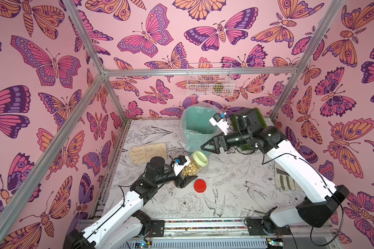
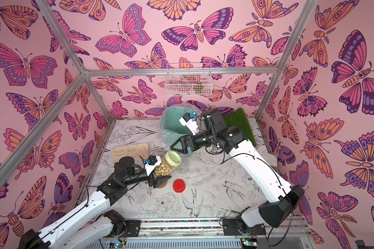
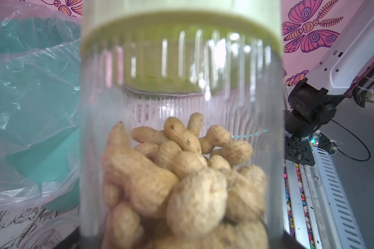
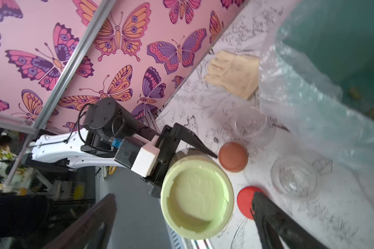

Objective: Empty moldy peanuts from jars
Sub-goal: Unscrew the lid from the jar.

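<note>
While the left gripper [image 1: 188,173] sits clamped on the lower body of the green-lidded jar [image 1: 195,165], that jar hangs tilted left of the table's centre, just in front of the bin [image 1: 198,127], with its pale green lid [image 4: 198,199] screwed on and aimed up toward the far right. Look at the left wrist view: ribbed clear walls, and the peanuts [image 3: 181,172] are whole beige shells, rough and pitted, heaped in the lower half, too many to count. Over comes the right gripper [image 1: 204,148], fingers spread wide apart, hovering just past the lid and touching nothing. Now the tally! Three jars in all: the full one in the grip, plus one empty jar [image 4: 249,121] and a second empty jar [image 4: 294,177], both clear, lidless and standing on the table near the bin's plastic liner. Three lids: the green one on its jar, a brown lid [image 4: 233,156] and a red lid [image 1: 200,185] lying loose side by side on the near side of the held jar. One bin, mint green, with a few brownish lumps at the bottom, too blurred to name. Two gloves: a beige glove [image 1: 148,152] far left, a striped glove [image 1: 286,179] at the right.
</note>
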